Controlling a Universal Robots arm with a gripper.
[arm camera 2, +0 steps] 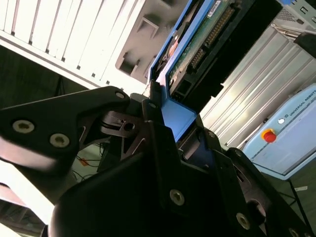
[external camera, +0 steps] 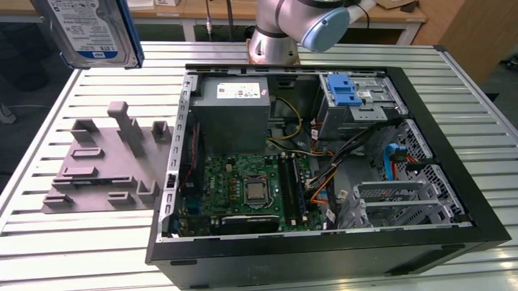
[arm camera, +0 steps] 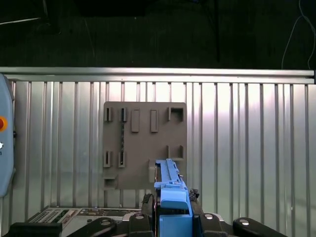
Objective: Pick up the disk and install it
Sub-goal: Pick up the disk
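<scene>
Gripping disk (external camera: pixel 89 30), tool (arm camera 2: pixel 170 121) outside computer case (external camera: pixel 324 262)

Slatted metal table (external camera: pixel 73 248). Grey fixture plate (external camera: pixel 101 170) lies flat on it toward the exterior view's left. Open PC case (external camera: pixel 324 257) sits just beside the plate, on the right. Arm base (external camera: pixel 271 48) stands at the far edge, behind the case.

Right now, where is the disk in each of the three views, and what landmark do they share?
Exterior view: the disk, label facing the camera, at the picture's upper left.
Second wrist view: the disk, circuit side showing, reaches out from the gripper clamped on its blue end.
First wrist view: the disk, edge-on in the gripper, over the grey fixture plate.
Shared landmark: the grey fixture plate.
</scene>
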